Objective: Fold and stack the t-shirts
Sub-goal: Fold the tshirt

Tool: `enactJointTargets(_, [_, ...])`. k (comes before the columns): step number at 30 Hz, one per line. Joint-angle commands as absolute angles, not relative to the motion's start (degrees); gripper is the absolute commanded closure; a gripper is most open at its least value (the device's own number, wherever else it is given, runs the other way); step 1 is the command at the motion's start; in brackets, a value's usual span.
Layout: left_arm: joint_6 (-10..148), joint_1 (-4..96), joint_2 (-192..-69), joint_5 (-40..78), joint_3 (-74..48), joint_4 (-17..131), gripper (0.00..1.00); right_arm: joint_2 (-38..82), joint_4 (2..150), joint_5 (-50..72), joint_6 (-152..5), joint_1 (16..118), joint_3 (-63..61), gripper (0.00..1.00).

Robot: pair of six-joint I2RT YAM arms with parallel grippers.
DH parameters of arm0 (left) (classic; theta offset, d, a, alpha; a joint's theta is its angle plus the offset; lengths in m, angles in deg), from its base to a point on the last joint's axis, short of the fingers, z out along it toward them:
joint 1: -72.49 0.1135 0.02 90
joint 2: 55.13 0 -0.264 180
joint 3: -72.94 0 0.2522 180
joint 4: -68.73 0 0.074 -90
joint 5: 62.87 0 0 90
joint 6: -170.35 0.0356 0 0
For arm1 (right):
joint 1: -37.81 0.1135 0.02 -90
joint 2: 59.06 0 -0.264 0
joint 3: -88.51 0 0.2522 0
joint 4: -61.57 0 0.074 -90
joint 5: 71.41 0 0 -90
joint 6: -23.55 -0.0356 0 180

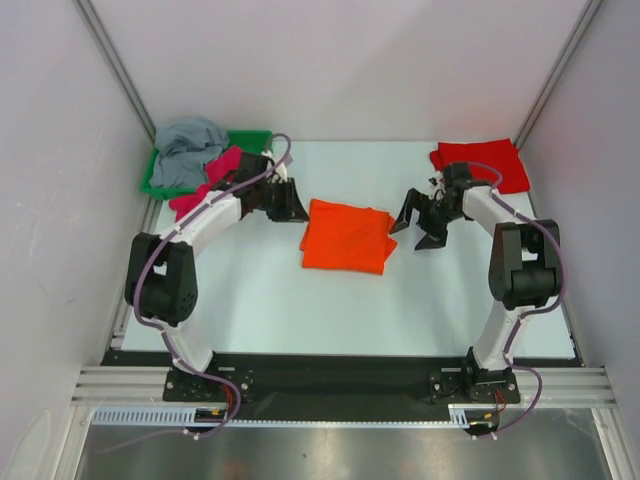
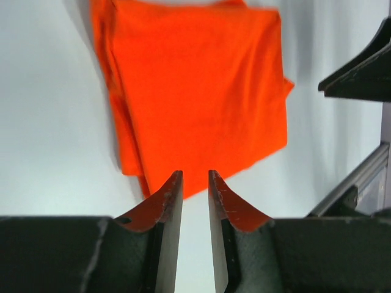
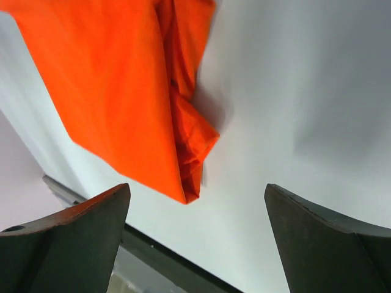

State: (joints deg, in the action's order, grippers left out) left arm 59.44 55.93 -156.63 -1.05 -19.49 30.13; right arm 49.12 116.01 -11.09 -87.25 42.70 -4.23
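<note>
**Orange shirt folded mid-table, both grippers off the cloth**

Top view: the orange t-shirt (image 1: 345, 236) lies folded into a rough rectangle in the middle of the white table (image 1: 260, 290). It is between the two grippers and touches neither. The left gripper (image 1: 287, 203) sits just off its left edge, the right gripper (image 1: 425, 225) just off its right edge.

Only this view shows the rest. A red t-shirt (image 1: 483, 160) lies folded flat at the back right. A green tray (image 1: 256, 137) stands at the back left with a crumpled grey t-shirt (image 1: 190, 140) heaped in it. A magenta pink t-shirt (image 1: 212, 178) spills over the tray's front rim.

Left wrist view: the jaws stand a narrow slit apart with nothing between them — bare table shows through the gap. The sloped faces of the fingertips (image 2: 162, 204) look red-orange. The shirt's top surface is matte and smooth.

Right wrist view: the jaws are spread wide and empty. This view shows the shirt's layered side, which the top view does not make out — several plies stacked, softly creased, ending in a pointed corner.
</note>
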Motion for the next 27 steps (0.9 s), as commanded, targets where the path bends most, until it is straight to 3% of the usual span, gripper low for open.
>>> enactJointTargets(1, [59.52,52.63,-156.11,-1.25,-15.53,30.97,0.72,46.24,110.4,-16.56,-86.76,42.47,0.47,0.0])
enactJointTargets(12, [57.94,50.34,-163.85,-0.2,-20.8,29.31,0.73,50.45,100.03,-21.93,-87.63,42.3,4.17,0.04])
enactJointTargets(27, [58.81,50.34,-169.13,3.58,-21.94,27.37,0.74,55.2,95.28,-23.96,-90.61,41.06,5.57,0.22])
